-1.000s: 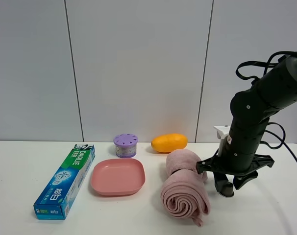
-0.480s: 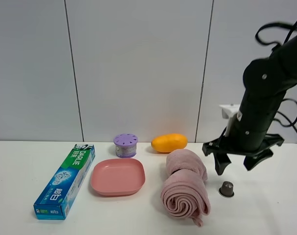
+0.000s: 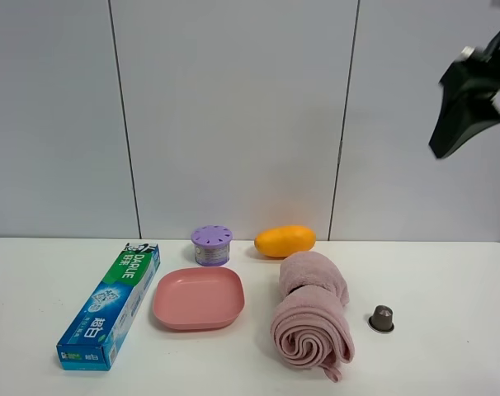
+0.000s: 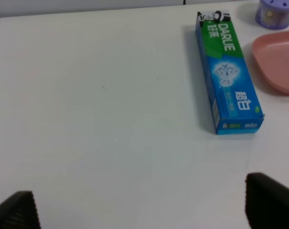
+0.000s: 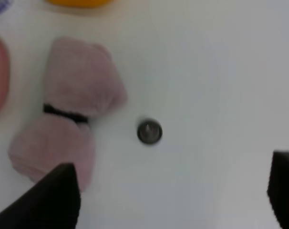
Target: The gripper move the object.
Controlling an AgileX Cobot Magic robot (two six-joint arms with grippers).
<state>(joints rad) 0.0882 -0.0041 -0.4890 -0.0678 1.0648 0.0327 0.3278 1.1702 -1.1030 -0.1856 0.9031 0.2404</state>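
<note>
The object, a tiny dark capsule (image 3: 382,318), stands alone on the white table just right of the rolled pink towel (image 3: 312,322). My right gripper (image 3: 474,147) is high above the table at the upper right edge of the exterior view, open and empty, far from the capsule. In the right wrist view the capsule (image 5: 149,132) lies well below, between the spread black fingertips (image 5: 54,200), with the gripper (image 5: 168,195) holding nothing. My left gripper (image 4: 142,210) is open and empty over bare table; it does not show in the exterior view.
A pink plate (image 3: 199,297), a purple container with a holed lid (image 3: 211,245), an orange mango (image 3: 285,241) and a blue-green toothpaste box (image 3: 110,305) sit left of the towel. The box (image 4: 228,71) and the plate (image 4: 278,62) also show in the left wrist view.
The right gripper, low beside the towel a second ago, opened and left the capsule on the table, then rose high to the upper right. Nothing else moved.
</note>
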